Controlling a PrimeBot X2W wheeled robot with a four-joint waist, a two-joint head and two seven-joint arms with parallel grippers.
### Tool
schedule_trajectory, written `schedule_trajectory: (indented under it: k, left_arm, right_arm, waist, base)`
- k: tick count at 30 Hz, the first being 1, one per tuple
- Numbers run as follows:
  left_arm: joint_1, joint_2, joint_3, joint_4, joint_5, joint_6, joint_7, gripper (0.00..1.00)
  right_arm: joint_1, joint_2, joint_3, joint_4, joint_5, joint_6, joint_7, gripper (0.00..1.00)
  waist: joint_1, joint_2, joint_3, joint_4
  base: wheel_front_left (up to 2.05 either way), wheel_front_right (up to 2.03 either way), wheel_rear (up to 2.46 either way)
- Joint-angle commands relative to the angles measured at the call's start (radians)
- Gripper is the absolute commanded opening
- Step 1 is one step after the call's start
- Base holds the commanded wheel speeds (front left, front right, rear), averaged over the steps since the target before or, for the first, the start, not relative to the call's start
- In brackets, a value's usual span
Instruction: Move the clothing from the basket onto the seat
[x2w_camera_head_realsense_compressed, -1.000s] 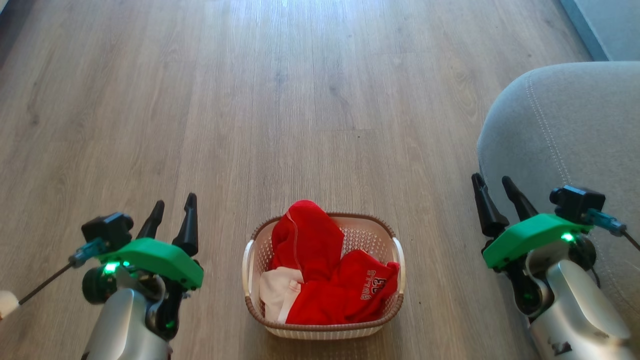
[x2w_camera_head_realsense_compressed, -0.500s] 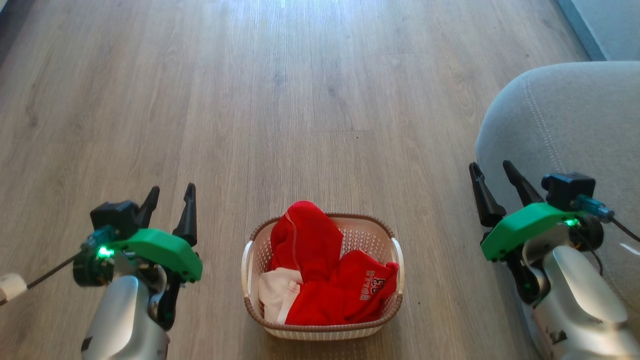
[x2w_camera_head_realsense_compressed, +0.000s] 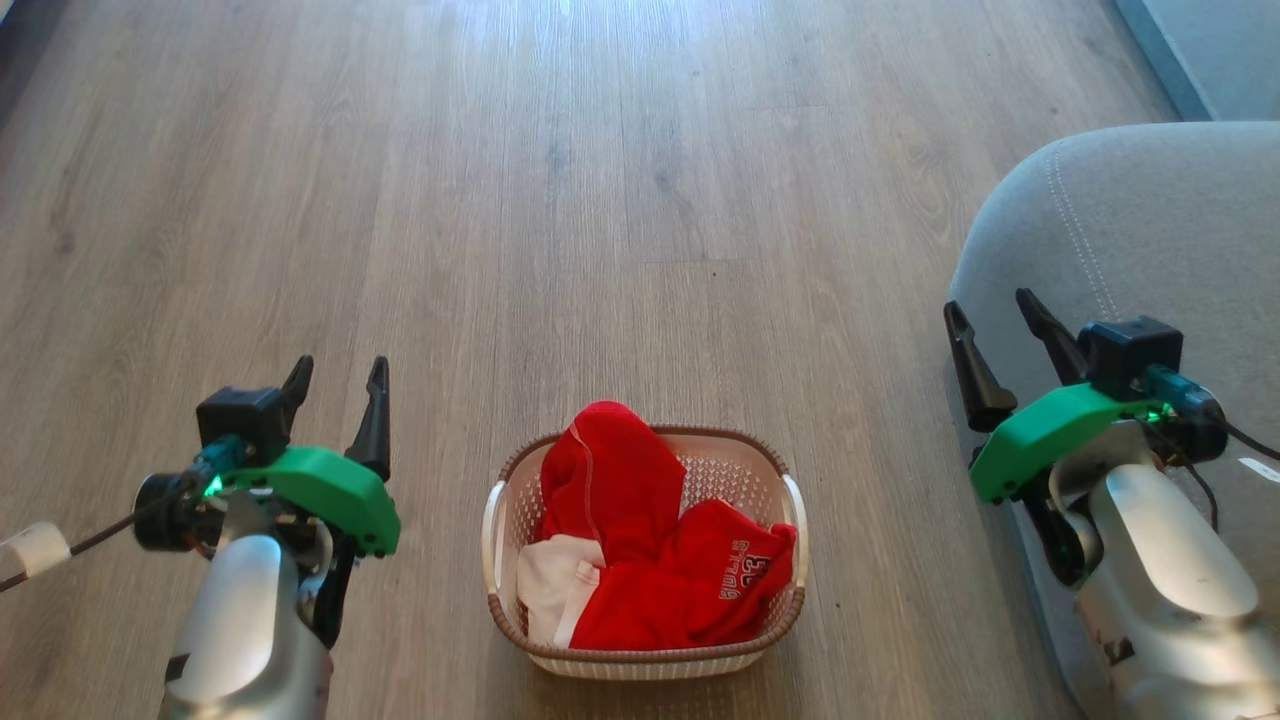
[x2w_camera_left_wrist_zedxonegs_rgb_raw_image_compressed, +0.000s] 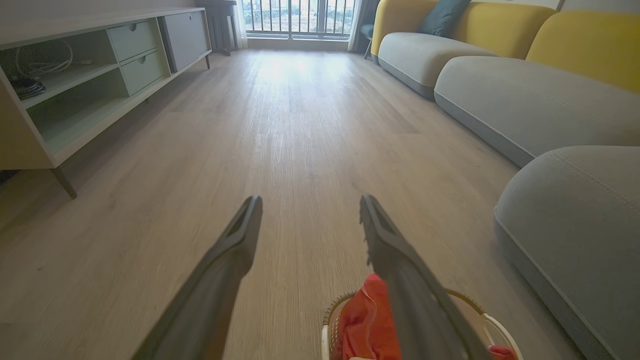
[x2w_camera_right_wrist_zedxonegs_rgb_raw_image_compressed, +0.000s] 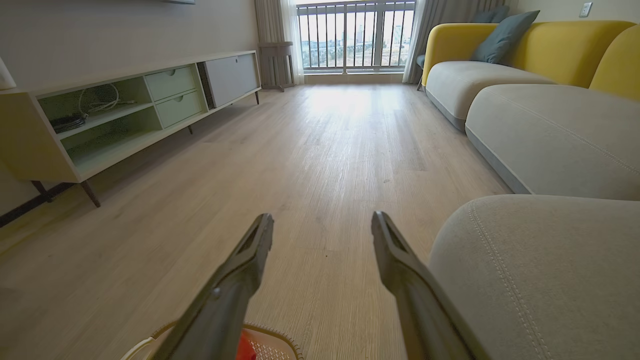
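Dark fingers of the left tool (x2w_camera_head_realsense_compressed: 340, 366) stand apart with nothing between them. It hangs over bare floor (x2w_camera_head_realsense_compressed: 620, 180) left of the basket (x2w_camera_head_realsense_compressed: 640, 655), clear of the handle. The right tool (x2w_camera_head_realsense_compressed: 988, 304) is spread the same way and empty, right of the basket and farther out. Its fingers lie against the seat's (x2w_camera_head_realsense_compressed: 1150, 220) rounded edge in the head view; contact cannot be told.

The clothing (x2w_camera_head_realsense_compressed: 620, 490) is all in the basket:
- a red heap rises above the far rim
- a white panel lies near left
- a jersey (x2w_camera_head_realsense_compressed: 745, 570) with white print lies near right

The basket rests on the wood floor between the tools. The grey, double-stitched seat is right of the basket, with a strip of floor between them.

Beyond the basket there is a low sideboard (x2w_camera_right_wrist_zedxonegs_rgb_raw_image_compressed: 125, 115) to the left and a yellow-backed sofa (x2w_camera_right_wrist_zedxonegs_rgb_raw_image_compressed: 500, 75) to the right.
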Motion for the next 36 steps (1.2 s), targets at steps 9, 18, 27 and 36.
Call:
schedule_trajectory:
  k: [9,18,27,36]
  left_arm:
    - [-0.047,0.014,0.055,-0.019,0.005,0.012,-0.013,1.0]
    - [-0.038,0.012,0.046,-0.018,0.015,0.01,-0.013,1.0]
    - [-0.044,0.01,-0.014,-0.007,-0.016,0.005,-0.013,1.0]
    - [-0.125,0.01,-0.138,-0.024,-0.124,0.011,-0.013,1.0]
  right_arm:
    - [-0.031,0.003,-0.046,-0.021,-0.035,0.0,-0.01,1.0]
    - [-0.026,0.011,-0.073,-0.064,-0.068,0.0,-0.01,1.0]
    - [-0.06,0.03,-0.1,-0.17,-0.105,0.0,-0.01,1.0]
    - [-0.172,0.043,-0.112,-0.313,-0.144,0.0,-0.01,1.0]
  waist:
    - [0.0,0.0,0.001,-0.003]
    - [0.0,0.0,0.016,-0.004]
    - [0.0,0.0,0.133,-0.024]
    - [0.0,0.0,0.386,-0.064]
  base:
    - [0.0,0.0,0.0]
    - [0.0,0.0,0.0]
    - [0.0,0.0,0.0]
    - [0.0,0.0,0.0]
